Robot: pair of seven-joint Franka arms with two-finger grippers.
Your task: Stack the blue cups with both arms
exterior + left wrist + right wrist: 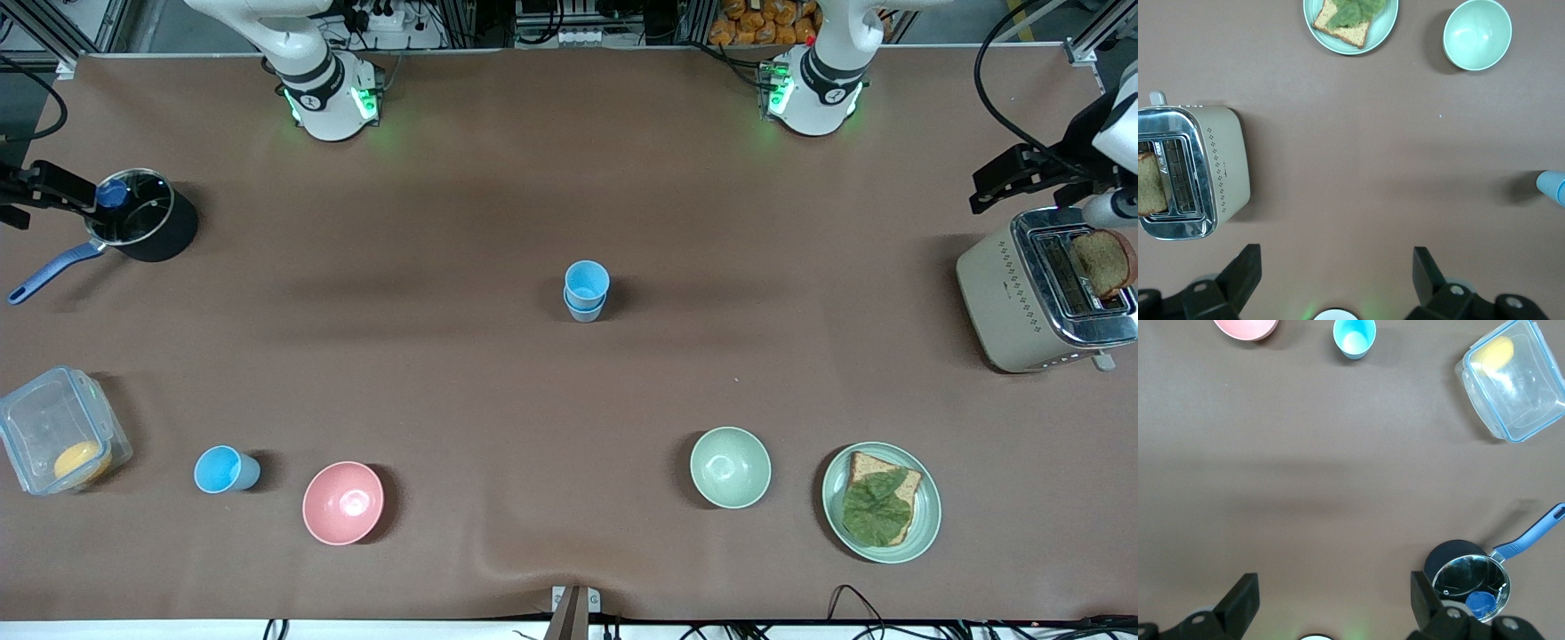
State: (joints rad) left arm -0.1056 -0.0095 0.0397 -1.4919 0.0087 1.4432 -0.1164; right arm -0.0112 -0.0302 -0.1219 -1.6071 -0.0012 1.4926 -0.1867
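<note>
A bright sky-blue cup (587, 283) sits nested in a duller grey-blue cup (584, 310) at the middle of the table. The stack's edge shows in the left wrist view (1553, 187). A third sky-blue cup (227, 469) stands upright beside the pink bowl (343, 502), toward the right arm's end. It also shows in the right wrist view (1354, 337). My left gripper (1335, 268) is open and empty, held high over the toaster end (1009, 178). My right gripper (1333, 597) is open and empty, high over the pot end (49, 187).
A toaster (1040, 293) with a bread slice stands at the left arm's end. A pale green bowl (730, 467) and a plate (836, 498) with bread and lettuce sit near the front camera. A black pot (142, 222) and a clear container (53, 427) are at the right arm's end.
</note>
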